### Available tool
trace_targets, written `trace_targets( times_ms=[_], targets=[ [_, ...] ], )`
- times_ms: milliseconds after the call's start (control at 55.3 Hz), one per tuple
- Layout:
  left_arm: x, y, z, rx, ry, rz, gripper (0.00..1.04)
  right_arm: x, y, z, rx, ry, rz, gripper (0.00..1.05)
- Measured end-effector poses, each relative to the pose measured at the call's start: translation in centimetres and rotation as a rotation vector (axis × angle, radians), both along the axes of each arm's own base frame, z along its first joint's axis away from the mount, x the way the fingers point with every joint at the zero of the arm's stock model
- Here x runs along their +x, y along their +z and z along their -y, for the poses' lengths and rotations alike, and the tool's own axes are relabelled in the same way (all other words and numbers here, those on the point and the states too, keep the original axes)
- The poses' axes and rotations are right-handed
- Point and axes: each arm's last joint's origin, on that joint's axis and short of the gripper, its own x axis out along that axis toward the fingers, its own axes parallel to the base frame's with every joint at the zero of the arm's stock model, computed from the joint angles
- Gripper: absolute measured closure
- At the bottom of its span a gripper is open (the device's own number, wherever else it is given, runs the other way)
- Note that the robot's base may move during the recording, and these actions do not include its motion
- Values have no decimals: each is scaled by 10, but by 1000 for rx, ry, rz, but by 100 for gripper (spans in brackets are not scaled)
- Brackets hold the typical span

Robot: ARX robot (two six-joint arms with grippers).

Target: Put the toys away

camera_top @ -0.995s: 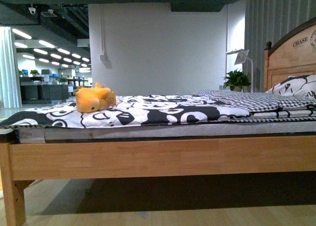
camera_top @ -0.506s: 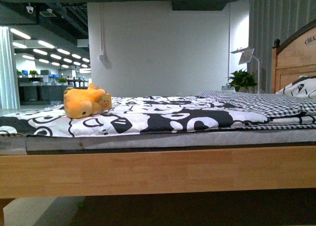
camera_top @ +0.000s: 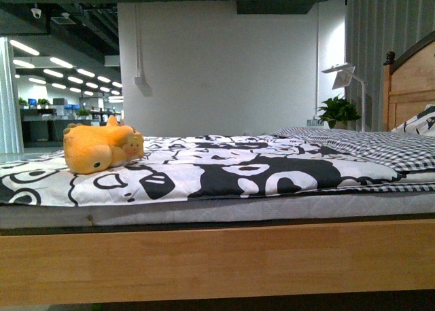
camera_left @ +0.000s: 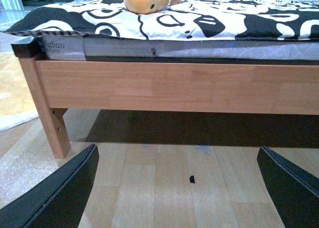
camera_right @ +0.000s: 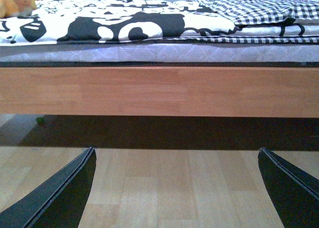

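Orange-yellow plush toy (camera_top: 94, 148) at ten o'clock on black-and-white-quilted wooden bed (camera_top: 217, 257), left pincer (camera_left: 177, 149) and right pincer (camera_right: 176, 151) released and low: liable to strike the side rail unless raised first.

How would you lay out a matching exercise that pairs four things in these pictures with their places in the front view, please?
Things:
1. plush toy
2. potted plant
3. checked blanket
4. headboard

Places:
A. standing upright at the far right edge
B. lying on the black-and-white sheet, at the left
C. beyond the bed, below the white lamp
D. spread flat over the right part of the bed

Pairs: 1-B; 2-C; 3-D; 4-A.
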Motion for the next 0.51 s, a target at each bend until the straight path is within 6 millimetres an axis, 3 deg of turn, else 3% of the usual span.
trace_targets(
  times_ms=[506],
  targets=[
    [0,0,0,0,0,1,6,0,0,0,0,0,0,7]
  ],
)
